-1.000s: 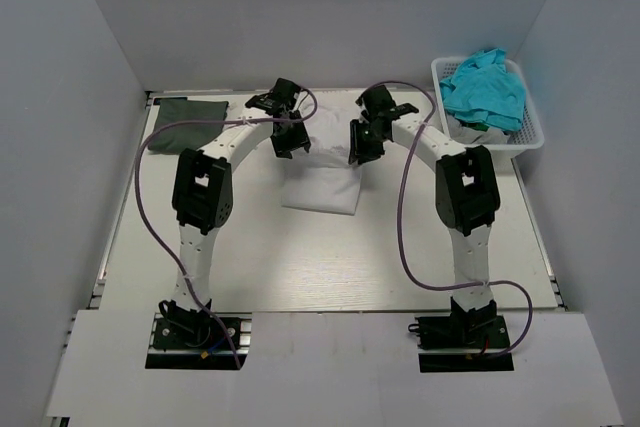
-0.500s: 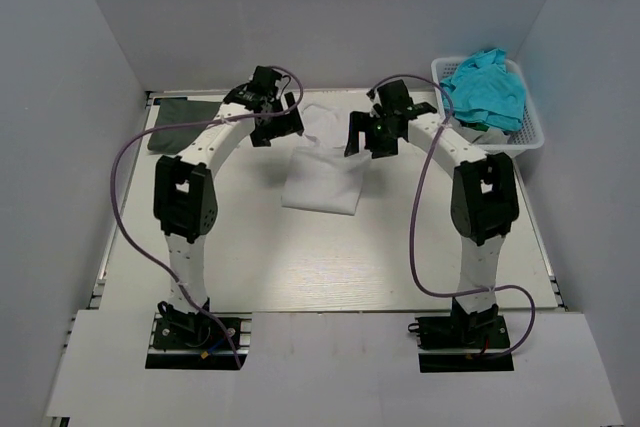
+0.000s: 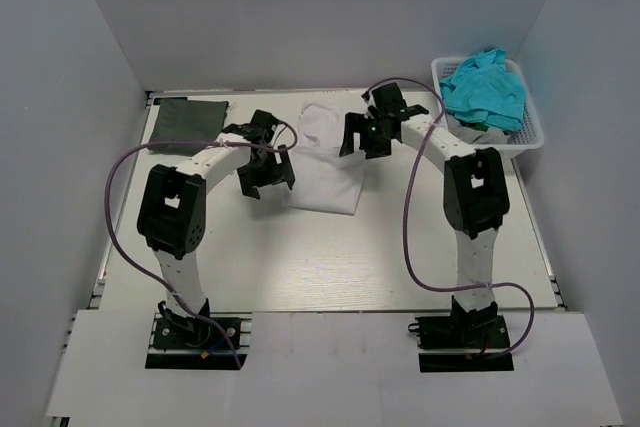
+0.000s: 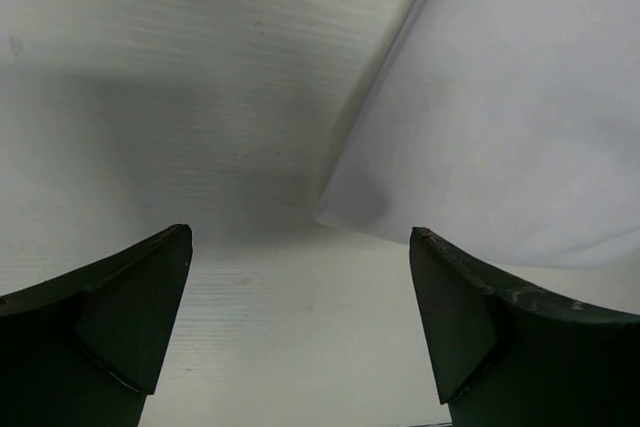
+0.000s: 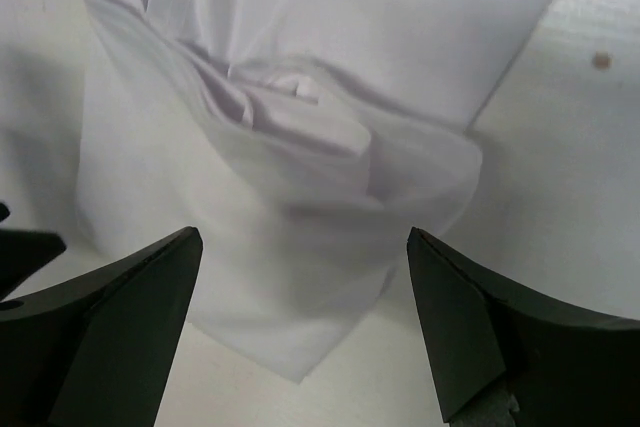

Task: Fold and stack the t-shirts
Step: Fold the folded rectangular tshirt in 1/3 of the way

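White t-shirt point(image 3: 325, 167) lying partly folded in the middle of the worktop point(image 3: 300, 257), flanked by both grippers. Left gripper point(image 4: 300, 235) spread wide, holding nothing, low over bare surface just beside a rounded corner of the cloth; right gripper point(image 5: 300, 232) equally spread and empty, poised over the bunched far end (loose folds heaped, not flat). Likely best: flatten that heap before folding again, pinch matching corners on both sides, lift evenly, lay edge on edge. Further out, dark grey-green t-shirt point(image 3: 188, 112) folded at the far left corner; teal t-shirts point(image 3: 485, 87) piled in the basket point(image 3: 530, 137), far right.
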### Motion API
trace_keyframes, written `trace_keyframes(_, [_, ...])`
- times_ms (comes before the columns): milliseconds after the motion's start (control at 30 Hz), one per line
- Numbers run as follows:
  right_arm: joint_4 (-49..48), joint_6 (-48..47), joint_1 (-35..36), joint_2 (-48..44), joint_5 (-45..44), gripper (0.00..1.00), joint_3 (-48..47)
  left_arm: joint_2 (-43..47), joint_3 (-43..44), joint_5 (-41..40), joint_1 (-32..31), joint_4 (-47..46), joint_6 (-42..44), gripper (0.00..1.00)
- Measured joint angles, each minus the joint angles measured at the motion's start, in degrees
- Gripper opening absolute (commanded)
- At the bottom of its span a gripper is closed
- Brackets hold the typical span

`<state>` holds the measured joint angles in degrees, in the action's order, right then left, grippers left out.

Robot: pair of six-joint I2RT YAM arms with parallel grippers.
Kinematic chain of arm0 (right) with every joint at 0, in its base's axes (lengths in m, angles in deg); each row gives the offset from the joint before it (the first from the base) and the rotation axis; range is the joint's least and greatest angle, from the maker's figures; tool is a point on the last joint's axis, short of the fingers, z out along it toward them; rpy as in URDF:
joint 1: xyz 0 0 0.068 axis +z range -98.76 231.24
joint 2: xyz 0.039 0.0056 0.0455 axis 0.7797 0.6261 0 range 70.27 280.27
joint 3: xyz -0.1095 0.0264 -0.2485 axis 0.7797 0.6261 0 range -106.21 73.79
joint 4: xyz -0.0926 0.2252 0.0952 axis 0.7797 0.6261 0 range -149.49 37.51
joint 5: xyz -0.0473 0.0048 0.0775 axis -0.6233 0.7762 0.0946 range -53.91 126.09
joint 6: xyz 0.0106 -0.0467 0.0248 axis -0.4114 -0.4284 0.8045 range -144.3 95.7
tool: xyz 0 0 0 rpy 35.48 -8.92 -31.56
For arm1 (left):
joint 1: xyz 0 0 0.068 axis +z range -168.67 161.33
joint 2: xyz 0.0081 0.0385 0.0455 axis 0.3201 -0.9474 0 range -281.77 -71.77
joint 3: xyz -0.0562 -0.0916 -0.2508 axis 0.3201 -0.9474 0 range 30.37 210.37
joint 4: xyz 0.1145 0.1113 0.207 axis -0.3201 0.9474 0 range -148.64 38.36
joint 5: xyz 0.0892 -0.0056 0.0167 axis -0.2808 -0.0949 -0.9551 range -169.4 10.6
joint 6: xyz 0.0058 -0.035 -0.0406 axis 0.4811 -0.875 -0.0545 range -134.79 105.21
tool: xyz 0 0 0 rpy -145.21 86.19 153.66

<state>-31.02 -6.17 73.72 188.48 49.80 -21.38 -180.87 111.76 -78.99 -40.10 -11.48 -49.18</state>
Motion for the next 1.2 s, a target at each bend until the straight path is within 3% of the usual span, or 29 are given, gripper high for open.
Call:
trace_keyframes(167, [0.0,0.0,0.0,7.1,0.6,0.82,-6.0,2.6,-0.1,-1.8,0.3,0.6,-0.1,0.99])
trace_keyframes(200, [0.1,0.1,0.0,8.2,0.9,0.73,-6.8,3.2,-0.1,-2.3,0.4,0.6,-0.1,0.99])
trace_keyframes(233, [0.2,0.0,0.0,9.3,1.2,0.59,-7.6,3.7,-0.1,-2.7,0.5,0.6,-0.1,0.99])
trace_keyframes(267, [0.3,-0.1,0.0,10.3,1.6,0.37,-8.6,4.0,-0.1,-2.9,0.5,0.7,0.0,0.99])
trace_keyframes(300, [0.4,-0.3,0.0,11.4,2.3,0.00,-9.8,4.2,-0.1,-3.1,0.5,0.7,0.0,0.99])
trace_keyframes(567, [-1.7,1.9,0.1,13.0,5.4,0.00,-11.0,4.3,0.0,-4.5,0.5,1.6,0.1,0.99])
trace_keyframes(833, [-6.6,2.6,-1.5,11.9,9.6,0.00,-5.2,4.3,0.0,-4.5,0.5,2.0,0.2,0.99])
trace_keyframes(900, [-6.6,2.7,-2.2,11.9,9.2,0.36,-5.2,4.3,0.0,-4.5,0.5,2.0,0.4,0.99])
trace_keyframes(933, [-6.6,3.2,-2.4,11.9,8.9,0.46,-5.2,4.2,0.1,-4.4,0.5,2.0,0.5,0.99])
trace_keyframes(1133, [-6.9,2.6,-3.0,12.3,7.6,0.65,-5.6,2.0,2.0,-3.6,0.5,1.9,0.6,0.99])
trace_keyframes(1167, [-6.7,2.6,-3.0,12.3,7.5,0.71,-5.8,1.6,2.2,-3.3,0.5,1.9,0.6,0.99])
trace_keyframes(1200, [-6.3,2.4,-3.0,12.3,7.2,0.89,-6.3,1.2,2.3,-3.1,0.5,1.9,0.6,0.99])
